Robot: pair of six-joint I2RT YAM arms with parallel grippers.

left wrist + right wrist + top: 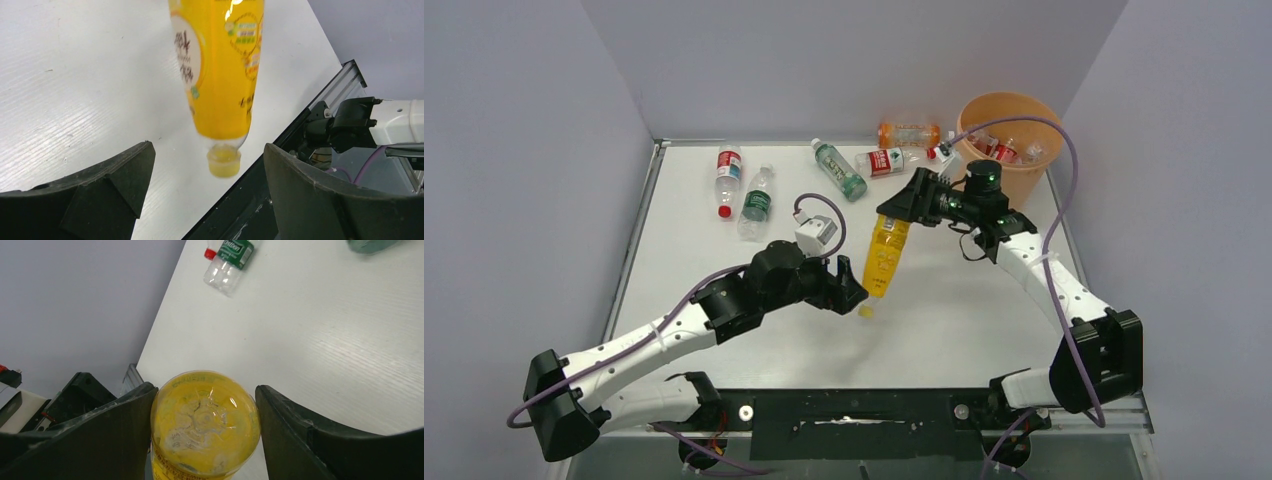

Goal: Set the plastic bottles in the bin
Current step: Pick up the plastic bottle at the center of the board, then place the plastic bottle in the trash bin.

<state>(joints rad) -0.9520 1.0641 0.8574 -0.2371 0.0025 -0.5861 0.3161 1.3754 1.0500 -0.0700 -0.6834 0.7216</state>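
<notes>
The left hand (pixel 207 150) stands open, clear of the yellow bottle (pixel 885 250) hanging neck-down over the surface (pixel 984 300), its base gripped by the right hand (pixel 205 390), which should squeeze firmly and carry it smoothly to the bin (pixel 972 104) behind.

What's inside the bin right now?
A few clear bottles, at least one red-labelled, lie inside the bin. How many I cannot tell: its near wall and the purple cable crossing the opening cover the rest.
</notes>
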